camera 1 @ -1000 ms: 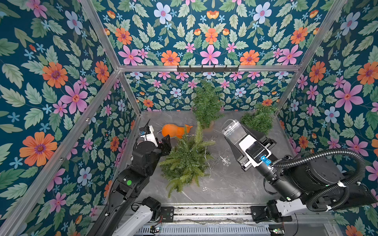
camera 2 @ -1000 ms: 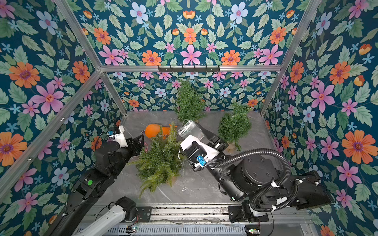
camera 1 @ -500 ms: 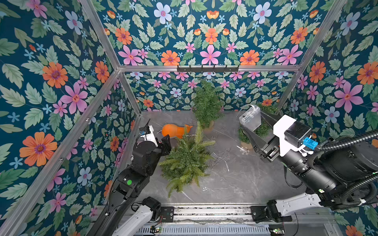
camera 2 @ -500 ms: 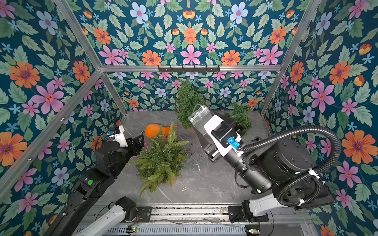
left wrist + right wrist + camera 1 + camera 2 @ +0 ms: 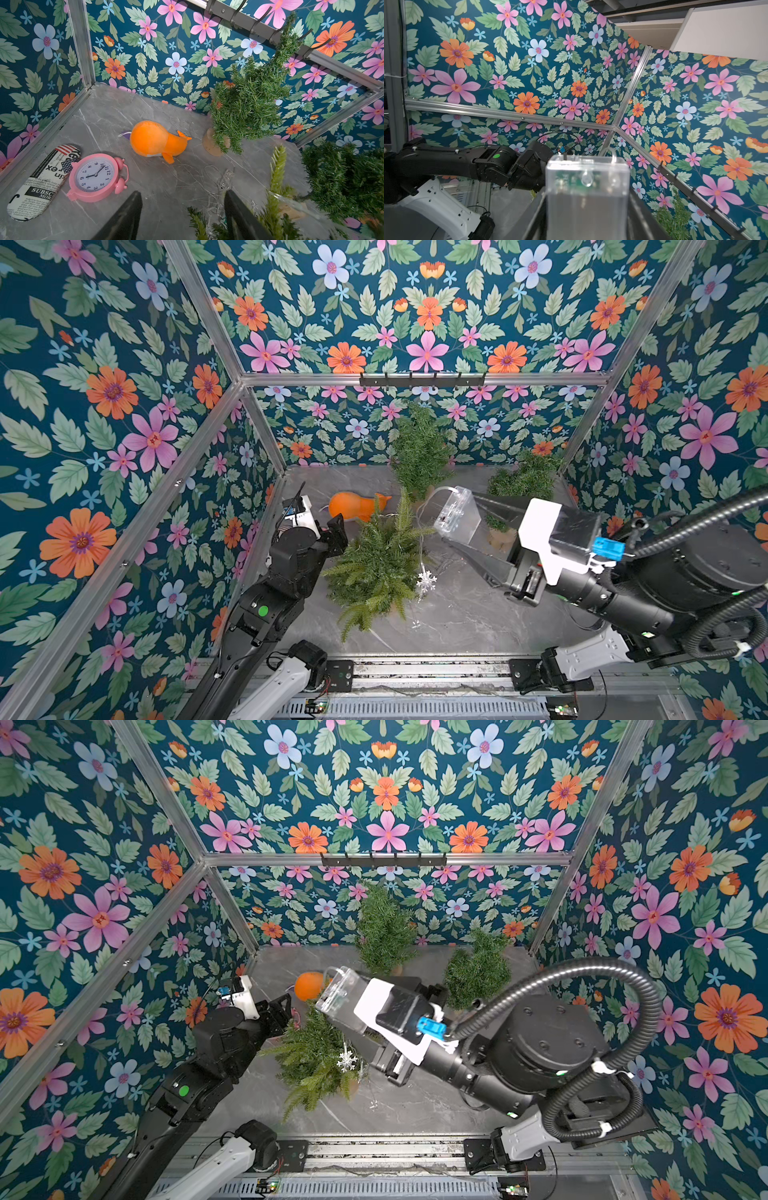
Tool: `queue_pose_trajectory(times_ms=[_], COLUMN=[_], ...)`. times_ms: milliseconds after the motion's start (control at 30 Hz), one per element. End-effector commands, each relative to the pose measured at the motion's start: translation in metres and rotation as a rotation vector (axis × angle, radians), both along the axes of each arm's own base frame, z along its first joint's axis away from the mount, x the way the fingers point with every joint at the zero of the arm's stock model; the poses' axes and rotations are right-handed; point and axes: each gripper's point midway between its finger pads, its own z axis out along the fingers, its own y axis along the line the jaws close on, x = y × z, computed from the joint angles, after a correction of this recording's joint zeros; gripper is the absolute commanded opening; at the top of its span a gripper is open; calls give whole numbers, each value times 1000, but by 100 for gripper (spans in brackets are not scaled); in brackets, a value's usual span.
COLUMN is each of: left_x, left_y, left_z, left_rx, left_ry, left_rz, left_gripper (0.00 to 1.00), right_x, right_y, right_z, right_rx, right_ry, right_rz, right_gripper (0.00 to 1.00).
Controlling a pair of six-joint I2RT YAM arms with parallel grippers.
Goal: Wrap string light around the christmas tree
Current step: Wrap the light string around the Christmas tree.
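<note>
Left gripper [image 5: 337, 531] is held well above the table at the left side of the tree [image 5: 380, 572], close to the outer branches. Its jaws are parted with nothing between them. In its wrist view the black fingers [image 5: 126, 216] frame grey table [image 5: 166, 116] and thin loops of wire. That view also shows a newsprint case [image 5: 41, 182] and a pink clock [image 5: 95, 176] lying just beside each other near the side wall. An orange plush [image 5: 357, 506] lies behind the tree, near the gripper.

The tree stands upright mid-table. The string light [image 5: 426, 583] hangs down its right side, and a white snowflake [image 5: 347, 1060] on the strand dangles against the lower branches. More strand lies loose on the table by the foot. I cannot tell whether any of it runs round the branches.

At the strand's upper end is the clear battery box [image 5: 455, 514], raised beside the treetop. The right gripper [image 5: 457, 518] clamps it, one finger on each side, as the right wrist view [image 5: 587, 187] shows.

Two more trees stand behind: one mid-back [image 5: 419, 452], one in the back right corner [image 5: 523, 481].
</note>
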Motion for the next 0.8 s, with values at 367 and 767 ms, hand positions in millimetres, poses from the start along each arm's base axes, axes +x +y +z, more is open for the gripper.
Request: queue_pose_trajectory(times_ms=[367,767], left_x=[-1,-10], left_y=[5,38], left_z=[3,27], left_rx=[10,40], left_ry=[-12,-78], left_rz=[21,166], left_gripper=[67,64], right_x=[-18,-46], right_y=[39,101], right_z=[-52,-127], right_rx=[-130,-360], right_ry=[96,127], right_rz=[94,207], right_gripper=[24,24])
